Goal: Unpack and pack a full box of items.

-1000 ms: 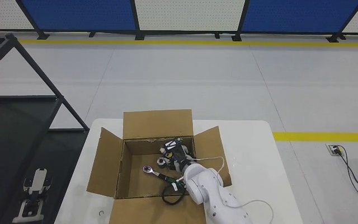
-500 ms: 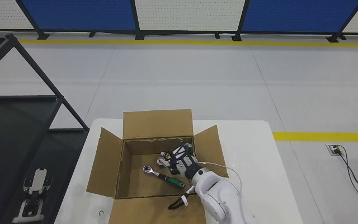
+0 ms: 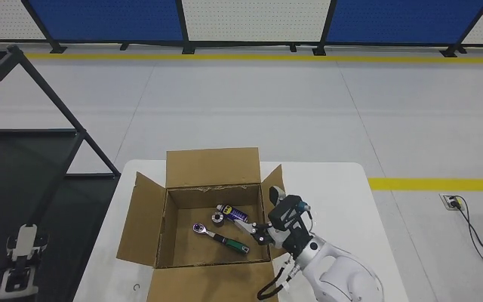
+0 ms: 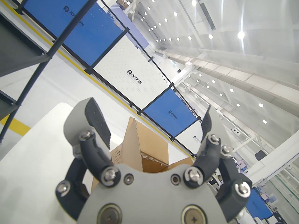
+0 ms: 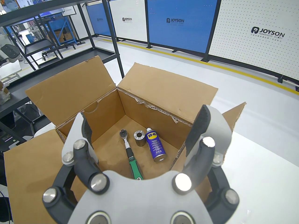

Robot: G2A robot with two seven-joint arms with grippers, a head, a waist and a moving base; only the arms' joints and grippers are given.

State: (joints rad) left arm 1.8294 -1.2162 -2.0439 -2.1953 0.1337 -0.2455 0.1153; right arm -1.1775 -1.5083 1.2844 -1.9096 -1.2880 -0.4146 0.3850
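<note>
R gripper (image 5: pixel 143 127) hangs at the right side of the open cardboard box (image 3: pixel 143 219) on the white table (image 3: pixel 332 189), fingers spread wide w/ nothing between them. On the box floor lie a ratchet wrench (image 5: pixel 127 149) w/ green handle, a short metal socket (image 5: pixel 139 138) just beside its head, and a blue spray can (image 5: pixel 156 146) on its side next to the socket, approx. parallel to the wrench. L gripper (image 4: pixel 150 115) is likewise released and empty, pointed upward w/ a box flap beyond it.

left pincer (image 4: pixel 150 106): jaws apart, empty, aimed upward | right pincer (image 5: pixel 143 115): jaws apart, empty, about level
</note>
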